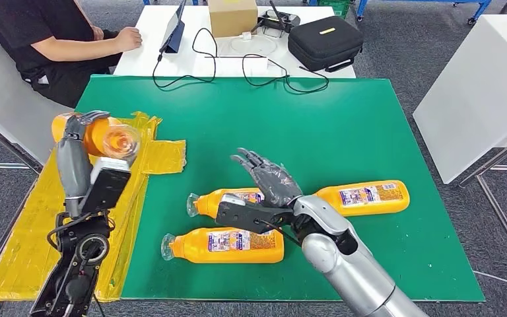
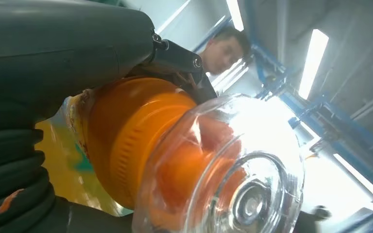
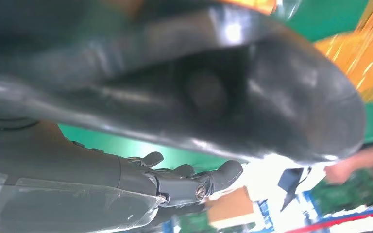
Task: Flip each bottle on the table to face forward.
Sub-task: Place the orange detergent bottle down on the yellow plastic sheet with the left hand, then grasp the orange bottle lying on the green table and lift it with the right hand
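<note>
Left hand (image 1: 79, 135) grips an orange bottle (image 1: 105, 139) lifted above the yellow taped patch (image 1: 162, 157) at the counter's (image 1: 370, 132) left side, clear cap (image 2: 223, 170) toward the camera. Right hand (image 1: 267, 177) hovers with fingers spread, holding nothing, over three more orange bottles lying on the green mat: one (image 1: 224, 201) just beneath it, one (image 1: 228, 244) nearer the robot, one (image 1: 366, 197) to the right. A person (image 1: 46, 33) sits at the far left.
</note>
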